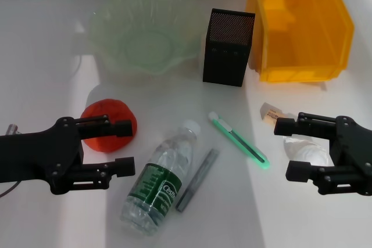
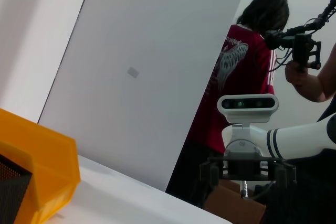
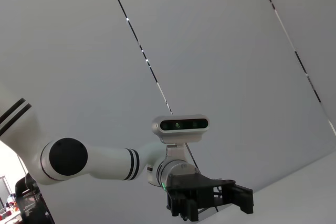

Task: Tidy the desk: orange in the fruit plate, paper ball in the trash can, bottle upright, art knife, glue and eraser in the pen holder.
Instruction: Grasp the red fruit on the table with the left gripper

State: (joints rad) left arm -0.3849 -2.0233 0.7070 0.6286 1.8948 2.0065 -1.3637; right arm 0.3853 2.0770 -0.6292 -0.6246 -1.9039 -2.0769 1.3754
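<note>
In the head view an orange (image 1: 108, 125) lies at the left. My left gripper (image 1: 132, 147) is open beside it, its upper finger over the orange's near side. A clear bottle (image 1: 163, 178) with a green label lies on its side at the front centre. A grey glue stick (image 1: 197, 179) lies next to it. A green art knife (image 1: 238, 140) lies to the right. A small eraser (image 1: 271, 112) and a white paper ball (image 1: 305, 149) lie by my open right gripper (image 1: 283, 148), whose fingers are well above the table. Behind stand the green fruit plate (image 1: 110, 33), the black mesh pen holder (image 1: 228, 47) and the yellow trash bin (image 1: 337, 33).
The left wrist view shows the yellow bin (image 2: 42, 166), a corner of the pen holder (image 2: 9, 187), my right arm's gripper (image 2: 242, 174), a person in red (image 2: 231, 87) and another with a camera. The right wrist view shows my left arm's gripper (image 3: 210, 198) against a grey wall.
</note>
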